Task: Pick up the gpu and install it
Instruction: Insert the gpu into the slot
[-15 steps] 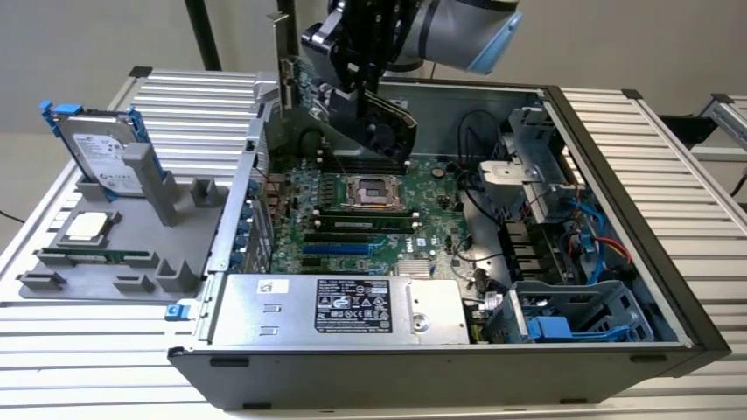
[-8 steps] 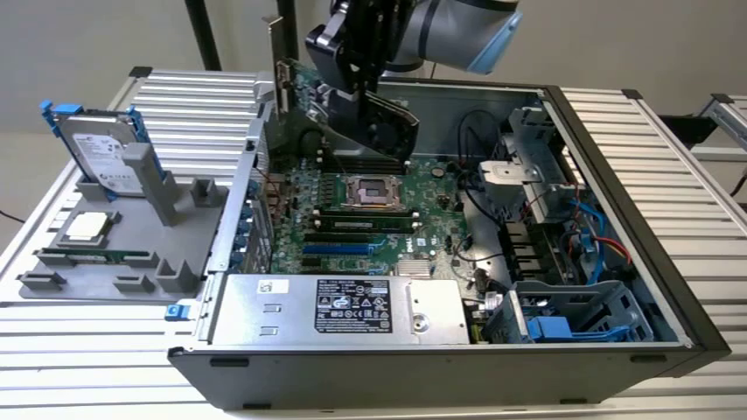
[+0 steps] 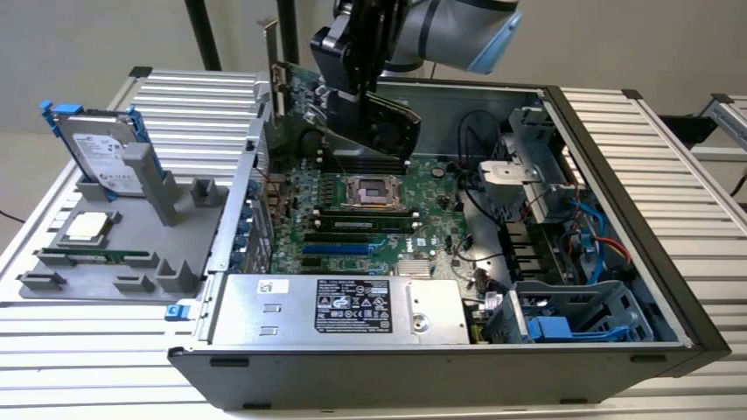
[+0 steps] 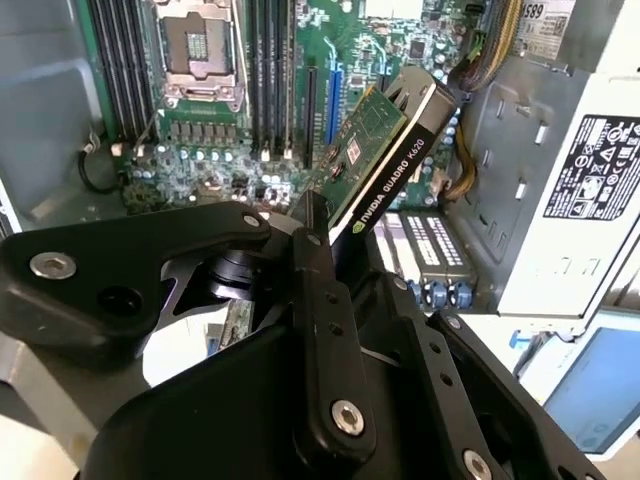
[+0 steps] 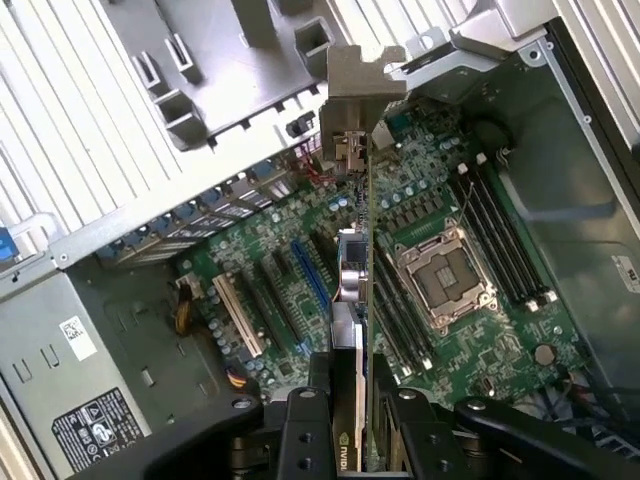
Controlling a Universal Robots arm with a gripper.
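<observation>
Exterior view is showing the gripper (image 3: pixel 356 83) clenching the gpu (image 3: pixel 391 127). The card is hanging tilted above the motherboard (image 3: pixel 362 223) inside the open case (image 3: pixel 408 385). In the first wrist view its silver bracket (image 5: pixel 355 90) is sitting near the case's rear wall. In the second wrist view the fingers (image 4: pixel 318 290) are pinching the card's edge from both sides, green board on one face, black cooler on the other.

Ribbed metal table (image 3: pixel 666 157), pale slats running across. Carries an open PC case (image 3: pixel 408 381) at centre. Bears a grey tray (image 3: pixel 87 284) just beside the case, at the exterior view's left.
</observation>
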